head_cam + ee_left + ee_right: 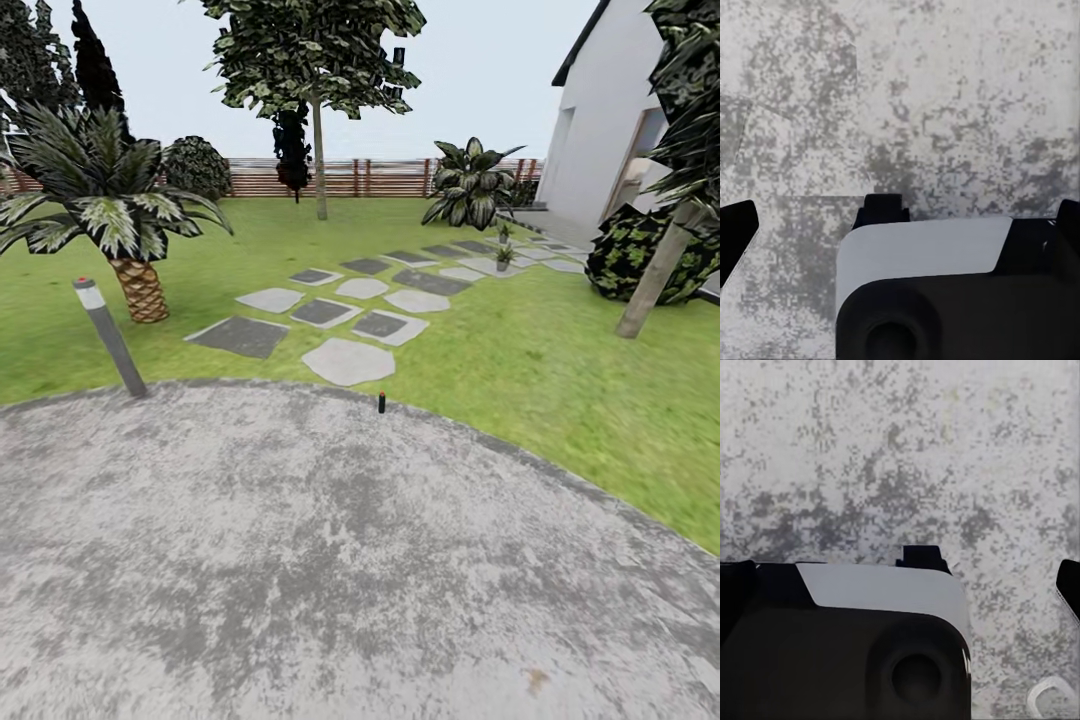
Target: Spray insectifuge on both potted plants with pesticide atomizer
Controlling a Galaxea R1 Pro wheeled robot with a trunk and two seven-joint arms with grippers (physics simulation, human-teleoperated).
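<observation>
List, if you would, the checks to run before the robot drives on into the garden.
1. Potted plants located, far along the stepping stones: ok.
2. Pesticide atomizer identified: cannot tell; the small dark object at the patio edge is too small to read.
3. Left claw open, empty: ok.
4. Right claw open, empty: ok.
5. Bollard clear of the straight path: ok, it stands off to the left.
</observation>
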